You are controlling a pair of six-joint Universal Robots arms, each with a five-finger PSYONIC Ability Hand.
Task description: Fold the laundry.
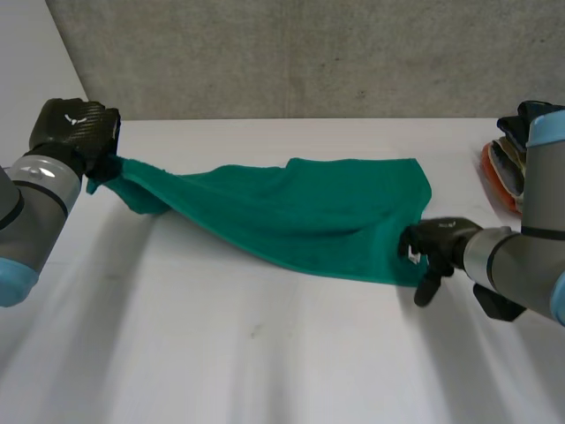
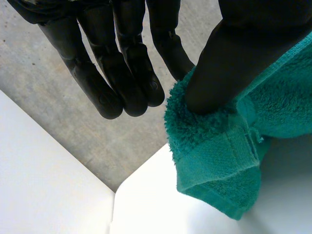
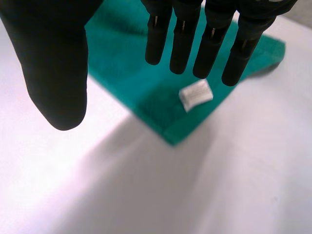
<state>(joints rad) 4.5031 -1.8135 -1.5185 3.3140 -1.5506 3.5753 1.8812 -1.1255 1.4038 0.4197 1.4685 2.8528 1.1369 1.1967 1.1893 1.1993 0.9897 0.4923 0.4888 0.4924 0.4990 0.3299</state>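
Sagging soft and limp across the bench (image 1: 265, 353), the green towel (image 1: 300, 212) is lifted by one corner — pinched under the thumb of the left robot hand (image 1: 75, 124) — while the right robot hand (image 1: 433, 243), fingers (image 3: 183, 44) straight and empty, hovers over the corner with the white tag (image 3: 196, 95), likely the best grip.

The left hand (image 2: 129, 53) pinches a corner of the green towel (image 2: 219, 156) between its thumb (image 2: 229, 63) and one finger. The other fingers (image 2: 97, 87) extend straight, clear of the cloth. The hemmed corner hangs above the white table (image 2: 146, 204). A grey concrete surface (image 2: 63, 126) lies beyond.
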